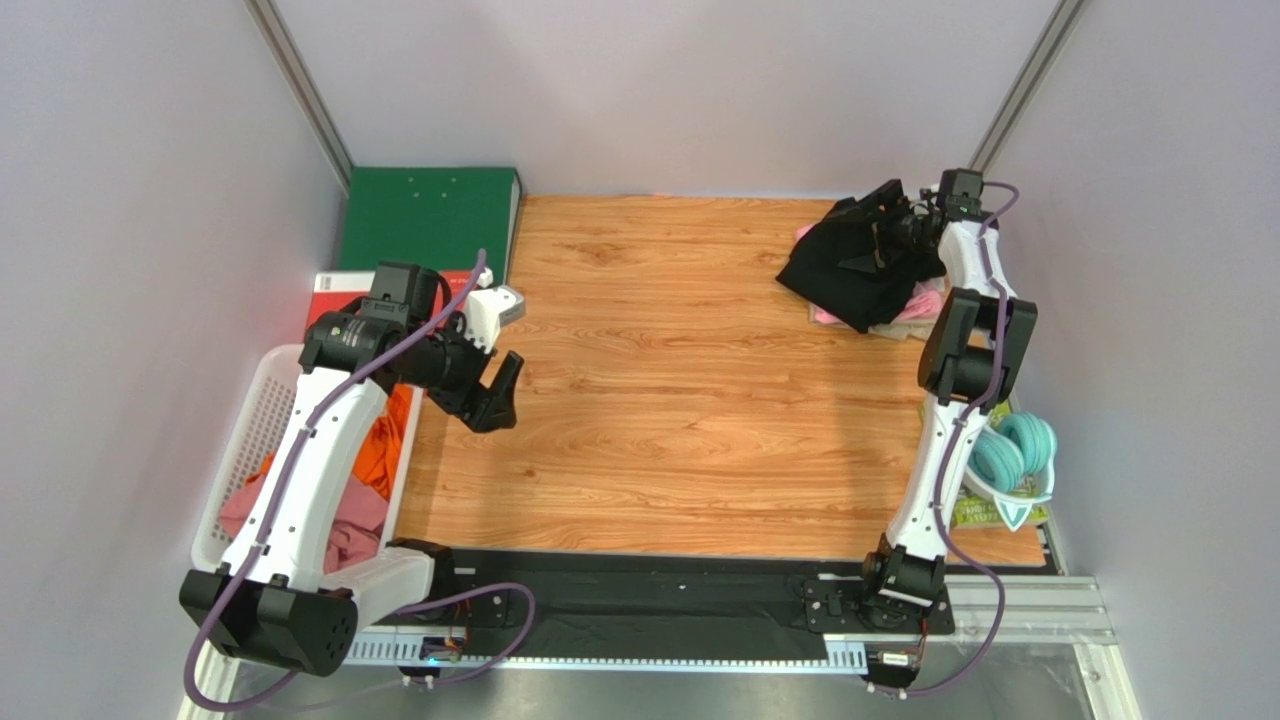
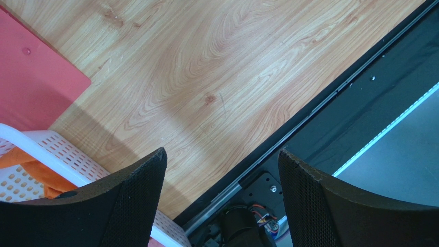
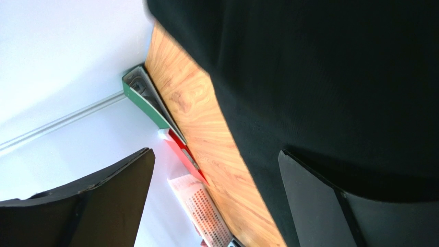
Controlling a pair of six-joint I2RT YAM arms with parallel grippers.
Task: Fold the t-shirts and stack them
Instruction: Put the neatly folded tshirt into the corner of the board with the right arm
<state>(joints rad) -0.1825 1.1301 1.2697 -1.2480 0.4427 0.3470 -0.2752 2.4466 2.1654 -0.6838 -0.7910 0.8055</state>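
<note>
Several t-shirts (image 1: 899, 312) lay heaped at the tabletop's far right corner, a limp black t-shirt (image 1: 849, 263) uppermost. The right gripper (image 1: 912, 225) gaped wide against it, gripping nothing; the left gripper (image 1: 493, 393) hung open too. Soft, floppy cloth, I judged: best pinched at a hem.

A large black cloth t-shirt (image 3: 330, 77) is seen draped over the light wooden bench (image 3: 196, 118). A green binder (image 3: 146, 99) and a red binder (image 3: 181, 149) are framed between widely parted jaws.
</note>
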